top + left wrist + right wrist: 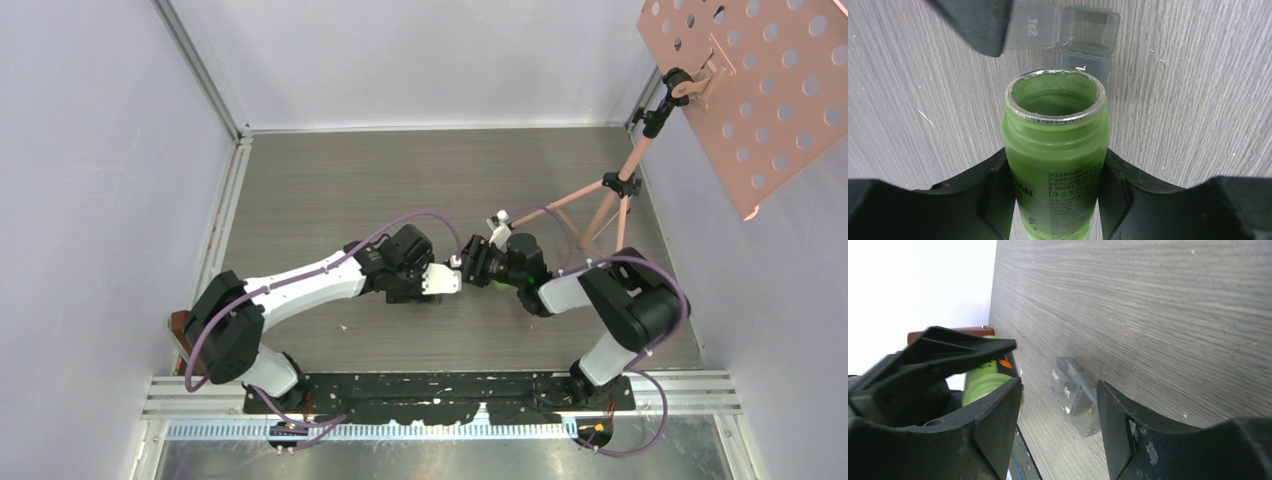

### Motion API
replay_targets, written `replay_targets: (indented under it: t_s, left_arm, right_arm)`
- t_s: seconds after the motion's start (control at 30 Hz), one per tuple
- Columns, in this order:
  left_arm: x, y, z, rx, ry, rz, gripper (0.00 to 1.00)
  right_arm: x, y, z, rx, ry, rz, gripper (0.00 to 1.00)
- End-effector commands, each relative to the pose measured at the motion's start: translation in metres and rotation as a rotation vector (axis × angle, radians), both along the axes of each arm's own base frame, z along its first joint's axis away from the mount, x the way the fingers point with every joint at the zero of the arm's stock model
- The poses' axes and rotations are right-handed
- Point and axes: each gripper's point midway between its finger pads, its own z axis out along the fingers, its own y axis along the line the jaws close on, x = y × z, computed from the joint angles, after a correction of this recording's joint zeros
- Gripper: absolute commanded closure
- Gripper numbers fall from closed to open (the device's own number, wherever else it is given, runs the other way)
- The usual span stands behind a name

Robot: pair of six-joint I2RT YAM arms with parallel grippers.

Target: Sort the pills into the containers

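The left tool [1055, 200] is clamped on the green bottle [1055, 150], one dark finger [993, 190] pressed to each side of its body. In the left wrist view the bottle is held upright between the fingers, with its open mouth at the near end. The cap is off; a silver foil ring edges the mouth, and no pills show inside.

Just past the mouth, flat on the grey wood-grain bench [1198, 100], lies a clear case [1068, 35] with lidded compartments side by side and some print on one lid. Its long axis runs up and down the view, passing behind the bottle.

The right tool [1058, 420] hangs over the bench with its jaws spread and nothing between them. Seen through that gap, the case [1073, 395] rests on the bench. To the left, the bottle [985, 380] shows green with an orange mark.

From above, the two tools [440, 280] [478, 262] meet nose to nose at mid-bench. A pink perforated stand [750, 90] stands at the far right.
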Motion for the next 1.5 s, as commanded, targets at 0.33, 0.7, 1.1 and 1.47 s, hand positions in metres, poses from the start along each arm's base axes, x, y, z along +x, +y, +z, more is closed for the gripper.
replay_targets:
  t_s: [0.33,0.7,1.1,1.47]
  left_arm:
    - [-0.002,-0.013,0.004,0.042,-0.025,-0.019,1.0]
    - [0.005,-0.012,-0.004,0.167,-0.052,-0.013,1.0]
    - [0.006,-0.005,-0.01,0.239,-0.069,-0.007,1.0]
    - [0.005,-0.007,-0.012,0.282,-0.083,-0.004,1.0]
  right_arm:
    - [0.026,-0.052,0.027,-0.173,-0.084,-0.264,0.35]
    - [0.026,-0.072,0.026,-0.189,-0.068,-0.334,0.37]
    - [0.026,-0.08,0.021,-0.189,-0.051,-0.353,0.37]
    - [0.024,-0.085,0.012,-0.185,-0.023,-0.362,0.38]
